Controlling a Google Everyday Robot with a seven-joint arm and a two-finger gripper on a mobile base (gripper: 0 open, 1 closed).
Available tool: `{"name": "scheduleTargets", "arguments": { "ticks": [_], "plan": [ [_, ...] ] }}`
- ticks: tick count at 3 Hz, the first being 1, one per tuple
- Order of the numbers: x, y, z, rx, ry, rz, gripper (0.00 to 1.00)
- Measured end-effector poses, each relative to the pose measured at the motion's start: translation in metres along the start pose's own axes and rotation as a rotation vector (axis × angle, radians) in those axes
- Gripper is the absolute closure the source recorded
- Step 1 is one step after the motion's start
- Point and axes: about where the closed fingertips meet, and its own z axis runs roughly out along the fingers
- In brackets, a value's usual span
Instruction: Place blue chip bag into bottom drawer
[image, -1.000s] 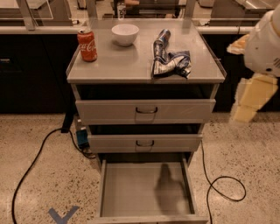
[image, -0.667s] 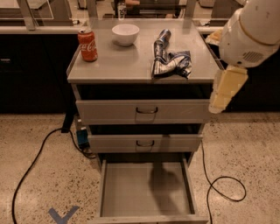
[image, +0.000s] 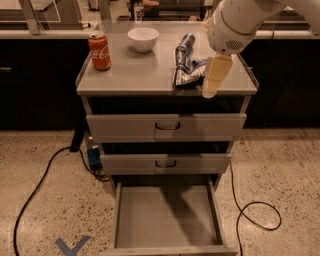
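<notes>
In the camera view we count one grey cabinet (image: 135, 75) with three drawers. The two upper drawers (image: 125, 127) are closed, each with a dark loop handle. The bottom drawer (image: 165, 217) is pulled out, its flat grey floor bare.

On the cabinet top stand one red Coca-Cola can (image: 100, 51) at the left and one white bowl (image: 143, 39) towards the back. One blue chip bag (image: 186, 62) lies crumpled right of the middle. On the speckled floor we see two black cables (image: 35, 192), one on each side of the cabinet, and one blue tape mark (image: 72, 246) at the lower left.

There is one gripper (image: 210, 91), pale cream, hanging under the white arm above the top's right front part. It is just beside the bag's right end. We cannot tell whether it touches the bag, but it is released.

Against the earlier frames, the arm has swung in from beside the cabinet's right side and now sits over the top. The bag, can and bowl lie where they were, and the bottom drawer stays open.
</notes>
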Motion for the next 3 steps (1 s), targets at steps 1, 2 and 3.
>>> {"name": "scheduleTargets", "arguments": {
  "ticks": [1, 2, 3],
  "plan": [
    [0.000, 0.000, 0.000, 0.000, 0.000, 0.000, 0.00],
    [0.000, -0.017, 0.013, 0.003, 0.007, -0.018, 0.00],
    [0.010, -0.043, 0.040, 0.009, 0.014, 0.000, 0.00]
  ]
}}
